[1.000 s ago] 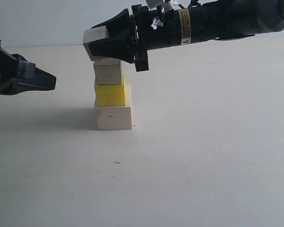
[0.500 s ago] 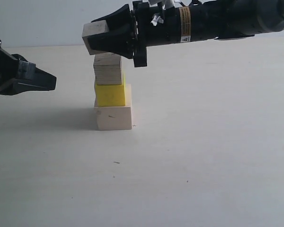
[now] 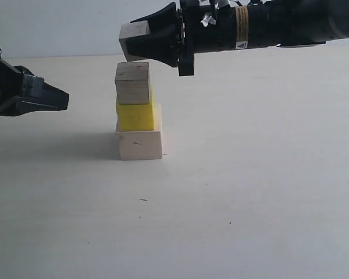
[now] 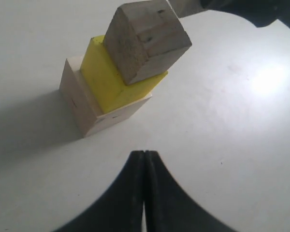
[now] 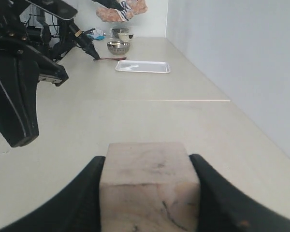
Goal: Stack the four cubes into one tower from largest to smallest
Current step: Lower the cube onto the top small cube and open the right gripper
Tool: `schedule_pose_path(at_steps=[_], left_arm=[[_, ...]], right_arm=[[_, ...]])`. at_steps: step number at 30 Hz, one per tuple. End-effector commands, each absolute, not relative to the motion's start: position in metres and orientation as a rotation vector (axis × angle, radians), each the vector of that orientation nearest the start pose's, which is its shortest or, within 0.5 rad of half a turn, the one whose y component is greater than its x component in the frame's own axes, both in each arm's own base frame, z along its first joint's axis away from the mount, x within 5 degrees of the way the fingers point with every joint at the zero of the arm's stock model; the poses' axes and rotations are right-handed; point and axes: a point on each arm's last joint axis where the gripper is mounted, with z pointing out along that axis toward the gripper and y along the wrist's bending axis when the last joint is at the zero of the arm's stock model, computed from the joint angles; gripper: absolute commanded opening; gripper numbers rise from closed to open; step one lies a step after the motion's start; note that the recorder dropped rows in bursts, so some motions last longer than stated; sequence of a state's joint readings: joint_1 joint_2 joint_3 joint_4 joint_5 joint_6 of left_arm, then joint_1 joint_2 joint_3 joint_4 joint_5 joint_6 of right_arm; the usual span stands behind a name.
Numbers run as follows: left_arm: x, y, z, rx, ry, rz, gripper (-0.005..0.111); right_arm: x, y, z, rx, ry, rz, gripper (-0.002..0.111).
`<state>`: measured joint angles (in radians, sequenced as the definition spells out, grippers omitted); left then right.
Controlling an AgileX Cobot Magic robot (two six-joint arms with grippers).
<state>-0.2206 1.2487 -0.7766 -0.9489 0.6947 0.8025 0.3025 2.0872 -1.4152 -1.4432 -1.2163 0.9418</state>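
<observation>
Exterior view first: three cubes are already up. The large pale wooden cube (image 3: 139,145) sits on the table (image 3: 250,192), with the yellow cube (image 3: 135,117) on it and the layered-plywood cube (image 3: 132,83) on top. The column looks a touch staggered, not perfectly flush. Above it, with a clear gap, the right gripper (image 3: 138,42) clamps the small pale cube (image 3: 132,32), which hangs a shade to the right of the plywood top. How well it lines up in depth can't be read from here. The left gripper (image 3: 61,100) waits well off to the left, holding nothing.

Left wrist view: the left claw's two fingers (image 4: 135,193) are pressed tight together and empty. The three-cube stack leans away in perspective, and a pale corner at the frame's edge is probably the carried cube.

Right wrist view: the small pale cube fills the space between both fingers (image 5: 87,193), pinched on opposite side faces. A white tray (image 5: 142,66) and a metal bowl (image 5: 118,47) sit far down the table.

Handling, as a judgement: it's a light, rigid block with smooth sides, so it could slip or twist. The flat side-face hold suits it. The stack beneath looks easy to nudge, so a gentle, centred set-down seems wise.
</observation>
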Motion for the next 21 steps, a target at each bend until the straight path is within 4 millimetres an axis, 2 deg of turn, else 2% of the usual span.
schedule_pose_path(at_steps=[1,21], left_arm=[[0.224,-0.098,0.274,0.481,2.314,-0.765,0.000],[0.224,-0.098,0.274,0.476,2.310,-0.760,0.000]], right_arm=[[0.382,0.210,0.217,-1.233,1.285,1.111,0.000],[0.377,0.223,0.212,-1.251,1.266,1.132,0.000]])
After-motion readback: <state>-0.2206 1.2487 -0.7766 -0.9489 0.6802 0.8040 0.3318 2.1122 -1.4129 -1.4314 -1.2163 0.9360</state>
